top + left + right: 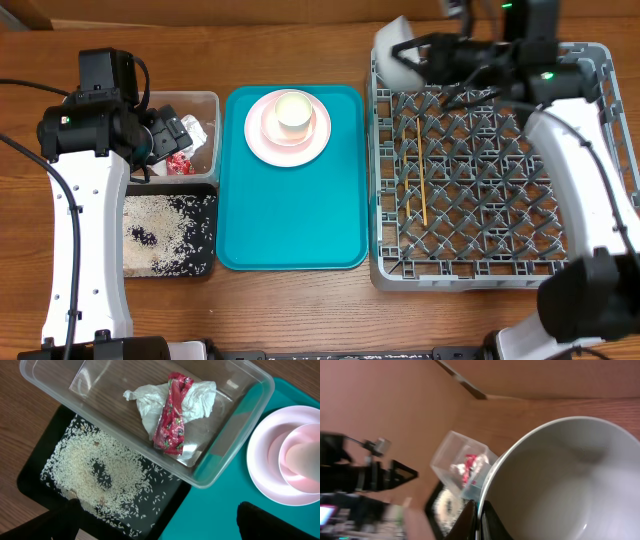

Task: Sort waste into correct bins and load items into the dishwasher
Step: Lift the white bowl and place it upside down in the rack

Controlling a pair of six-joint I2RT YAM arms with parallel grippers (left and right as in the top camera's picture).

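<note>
Right wrist: right gripper [479, 521] clamped on rim of pale grey bowl [560, 475]; left gripper [162, 522] apart. Loading step; next, likely lower into grey lattice rack [500, 205].

My right gripper [480, 517] pinches the rim of the pale grey bowl [400, 55], tilted over the grey rack's [500, 230] 11 o'clock corner. Chopsticks [421, 170] lie flat inside, toward 9 o'clock. At 10 o'clock the clear tub [200, 96] holds the napkin [197, 397] and red wrapper [172, 415]; at 8, rice [75, 455] litters the black tray [35, 477]. The cup [293, 112] sits on the pink dish [265, 132], 12 o'clock.
</note>
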